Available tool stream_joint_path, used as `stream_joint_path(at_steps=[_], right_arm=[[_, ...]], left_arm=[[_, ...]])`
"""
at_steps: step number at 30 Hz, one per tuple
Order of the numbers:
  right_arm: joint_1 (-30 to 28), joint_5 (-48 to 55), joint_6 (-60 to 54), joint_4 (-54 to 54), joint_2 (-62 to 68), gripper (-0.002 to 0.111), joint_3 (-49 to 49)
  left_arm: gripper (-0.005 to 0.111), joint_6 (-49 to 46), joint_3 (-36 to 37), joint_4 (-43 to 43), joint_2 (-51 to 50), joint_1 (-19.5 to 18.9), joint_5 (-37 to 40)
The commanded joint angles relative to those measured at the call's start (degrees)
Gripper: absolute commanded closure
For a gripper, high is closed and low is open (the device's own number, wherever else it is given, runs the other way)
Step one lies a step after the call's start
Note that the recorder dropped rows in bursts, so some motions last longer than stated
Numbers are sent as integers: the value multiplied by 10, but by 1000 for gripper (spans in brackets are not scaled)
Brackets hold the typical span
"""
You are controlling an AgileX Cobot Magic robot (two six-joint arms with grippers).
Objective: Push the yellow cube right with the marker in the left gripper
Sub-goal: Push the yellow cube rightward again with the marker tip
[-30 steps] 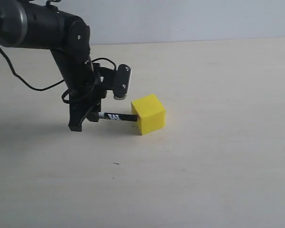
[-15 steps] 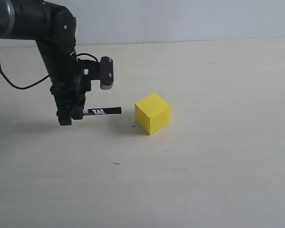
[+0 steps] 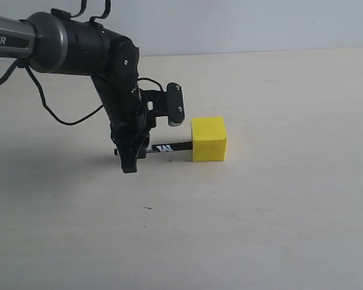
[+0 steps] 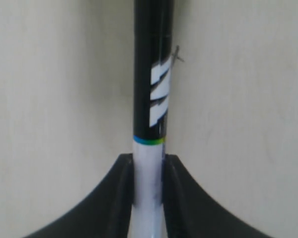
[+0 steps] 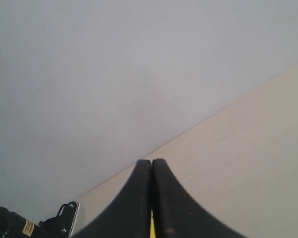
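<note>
Only my exterior view showed the yellow cube [image 3: 209, 139] at frame centre, the marker [image 3: 169, 147] tip touching its left face. My left wrist view showed the left gripper [image 4: 148, 168] clamped on the white barrel. The arm [image 3: 54, 42] lettering read "PER".

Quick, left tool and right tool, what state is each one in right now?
Left tool: closed on the marker.
Right tool: closed.

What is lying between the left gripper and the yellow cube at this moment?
The marker. In the exterior view it runs from the left gripper, which clamps it, across to the yellow cube and reaches its side.
</note>
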State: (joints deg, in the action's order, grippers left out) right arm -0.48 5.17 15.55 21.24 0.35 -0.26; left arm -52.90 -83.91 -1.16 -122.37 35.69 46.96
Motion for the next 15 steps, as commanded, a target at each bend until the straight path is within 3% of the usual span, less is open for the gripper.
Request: stream_joint_path(at_steps=[1,4,7,11,15], right_arm=[[-3,-2,-5,-4,-4,108,3],[-3,-2,-5,-4,-4,108,3],[-3,-2,-5,-4,-4,108,3],[-3,-2,-5,-3,-4,108,3],[-3,-2,-5,-3,-4,108,3]], left_arm=[[107,38,-7,-60,-2,1,16],[107,72,-7,-122,0,-9,38],[107,57,-7,-132,4,-24,60],[107,3,-7,-113,4,-39,96],[107,-53,-25,-33,4,-46,104]])
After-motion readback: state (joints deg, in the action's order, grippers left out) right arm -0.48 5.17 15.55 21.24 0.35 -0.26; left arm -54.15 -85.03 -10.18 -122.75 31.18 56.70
